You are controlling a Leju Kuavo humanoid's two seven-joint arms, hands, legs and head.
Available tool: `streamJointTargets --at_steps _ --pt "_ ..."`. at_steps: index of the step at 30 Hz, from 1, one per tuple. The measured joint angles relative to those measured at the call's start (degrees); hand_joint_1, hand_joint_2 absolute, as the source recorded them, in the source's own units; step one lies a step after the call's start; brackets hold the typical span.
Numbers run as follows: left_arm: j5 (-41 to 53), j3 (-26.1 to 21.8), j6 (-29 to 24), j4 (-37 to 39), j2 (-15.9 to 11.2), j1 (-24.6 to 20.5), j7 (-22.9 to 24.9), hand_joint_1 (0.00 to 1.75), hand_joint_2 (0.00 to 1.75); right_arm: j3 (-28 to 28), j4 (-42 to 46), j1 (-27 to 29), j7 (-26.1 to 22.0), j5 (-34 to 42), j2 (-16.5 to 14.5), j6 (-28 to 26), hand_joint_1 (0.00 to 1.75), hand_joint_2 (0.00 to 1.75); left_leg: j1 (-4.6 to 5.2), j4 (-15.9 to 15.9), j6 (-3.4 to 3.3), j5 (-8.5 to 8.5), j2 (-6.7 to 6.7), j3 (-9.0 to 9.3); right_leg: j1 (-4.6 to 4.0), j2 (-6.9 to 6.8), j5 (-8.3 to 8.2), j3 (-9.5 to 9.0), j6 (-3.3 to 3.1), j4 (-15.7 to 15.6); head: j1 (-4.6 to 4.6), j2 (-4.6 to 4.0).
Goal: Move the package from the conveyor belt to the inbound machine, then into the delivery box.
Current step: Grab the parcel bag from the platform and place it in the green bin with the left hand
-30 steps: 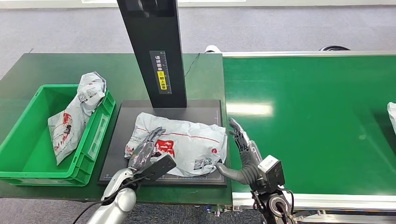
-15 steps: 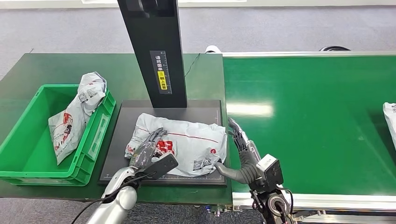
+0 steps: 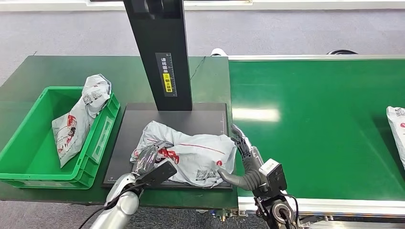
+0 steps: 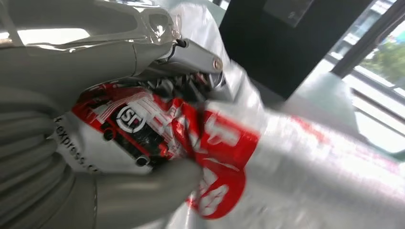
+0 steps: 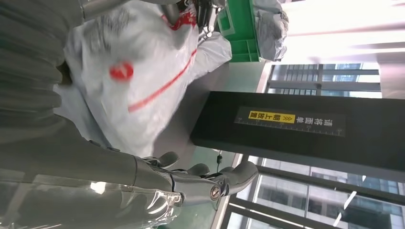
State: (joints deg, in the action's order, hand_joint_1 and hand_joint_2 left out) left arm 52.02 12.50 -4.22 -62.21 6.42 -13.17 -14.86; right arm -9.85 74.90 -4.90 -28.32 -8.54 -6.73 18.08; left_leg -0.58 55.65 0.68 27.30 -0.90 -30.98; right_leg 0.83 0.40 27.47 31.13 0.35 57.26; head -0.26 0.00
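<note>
Fingers (image 4: 191, 86) of the left hand (image 3: 145, 160) bunch the package (image 3: 191, 152) in wrist view; right hand (image 3: 243, 160) flat against it.

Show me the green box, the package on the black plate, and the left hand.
green box (image 3: 98, 143), head view, near wall
package (image 3: 203, 152), head view, middle
left hand (image 3: 146, 160), head view, fingers

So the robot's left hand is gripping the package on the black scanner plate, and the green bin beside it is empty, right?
Not quite. The green bin is not empty: the head view shows another package leaning in it. The rest holds: the left hand grips the package on the black scanner plate.
</note>
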Motion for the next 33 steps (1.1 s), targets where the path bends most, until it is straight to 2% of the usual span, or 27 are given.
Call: streamJointTargets --at_steps 8,13,23,26,30,33 --pt "-2.09 -0.01 -2.23 -5.28 -0.05 3.08 -3.11 1.75 1.75 0.53 0.28 0.21 0.19 0.62 0.00 0.26 0.00 1.75 0.00 0.01 0.01 0.02 0.01 -0.42 0.00 0.03 0.00 0.45 0.00 0.00 0.00 0.00" --pt "-4.66 0.21 -6.55 -8.37 -0.07 4.03 -9.47 1.75 1.75 0.86 0.29 0.20 0.60 1.19 0.01 0.26 0.00 1.75 -0.01 0.01 0.02 0.02 0.01 -0.51 -0.01 0.04 0.00 0.55 0.00 0.00 -0.01 0.00" --pt "-9.15 1.05 -17.45 -19.85 -0.40 7.41 -17.65 1.75 1.75 1.29 0.90 0.37 0.81 2.49 0.20 0.04 0.00 1.75 -0.01 0.01 0.02 0.03 0.03 -0.64 0.00 0.04 0.00 0.68 0.00 0.00 0.00 0.00" --pt "-6.84 1.02 -24.39 -22.47 -0.51 8.45 -19.89 1.75 1.75 1.32 1.09 0.58 0.92 2.72 0.25 -0.15 0.00 1.75 -0.01 0.01 0.02 0.03 0.03 -0.66 -0.01 0.04 0.00 0.70 0.00 0.00 0.01 0.00" --pt "-3.32 0.11 -33.22 -24.99 -0.57 9.31 -20.17 1.75 1.75 1.34 1.24 0.80 0.96 2.88 0.26 -0.36 0.00 1.75 -0.01 0.01 0.02 0.03 0.03 -0.66 -0.01 0.04 0.01 0.70 0.00 0.00 0.01 0.00" --pt "-3.83 -2.28 -34.79 -26.17 -0.43 9.38 -19.74 1.75 1.75 1.34 1.67 1.28 1.07 2.92 0.26 -0.71 0.00 1.75 -0.01 0.01 0.02 0.02 0.03 -0.66 -0.01 0.04 0.01 0.70 0.00 0.00 0.01 0.00"
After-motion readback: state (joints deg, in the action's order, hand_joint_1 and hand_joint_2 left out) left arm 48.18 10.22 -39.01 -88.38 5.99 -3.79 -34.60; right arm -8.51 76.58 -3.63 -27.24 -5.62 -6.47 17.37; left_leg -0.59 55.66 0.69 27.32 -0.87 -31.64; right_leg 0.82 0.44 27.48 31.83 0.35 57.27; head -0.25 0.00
